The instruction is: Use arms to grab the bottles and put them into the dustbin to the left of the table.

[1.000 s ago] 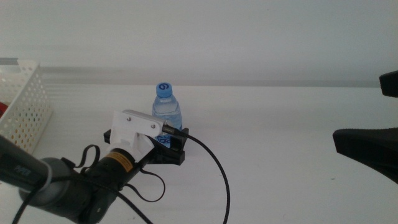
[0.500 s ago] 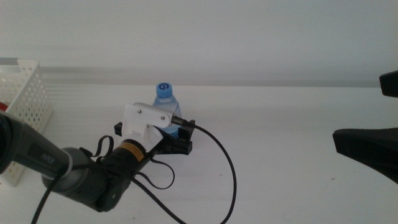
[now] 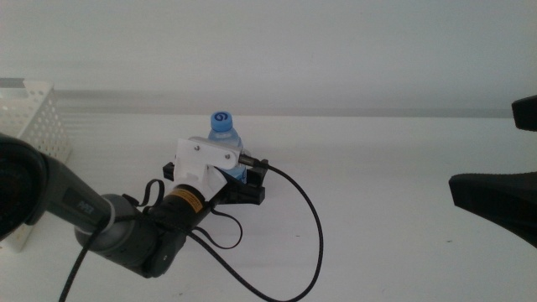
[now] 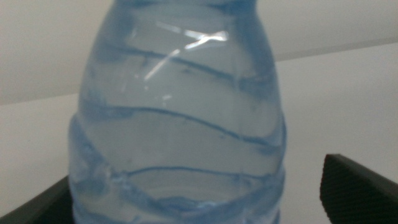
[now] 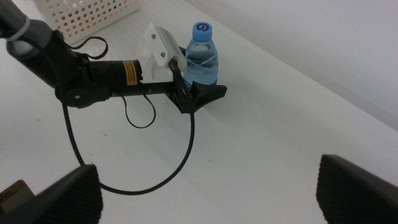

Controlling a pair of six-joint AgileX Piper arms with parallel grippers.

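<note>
The small clear water bottle (image 3: 226,141) with a blue cap stands upright mid-table. My left gripper (image 3: 216,174), with a white housing, yellow label and black cable, is open with one jaw on each side of the bottle's lower body. In the left wrist view the bottle (image 4: 180,124) fills the picture between the jaws, with a gap at one side. The right wrist view shows the bottle (image 5: 202,59) and the left gripper (image 5: 200,78) around it. My right gripper (image 3: 491,155) waits open at the right edge. The red can and orange bottle are out of view.
The white perforated dustbin (image 3: 35,134) stands at the table's left edge, behind the left arm, and also shows in the right wrist view (image 5: 93,15). The black cable (image 3: 306,235) loops over the white table (image 3: 386,235) in front of the bottle.
My left gripper has moved forward and slightly right, so its jaws now reach further around the water bottle. The bottle and the right gripper have not moved.
</note>
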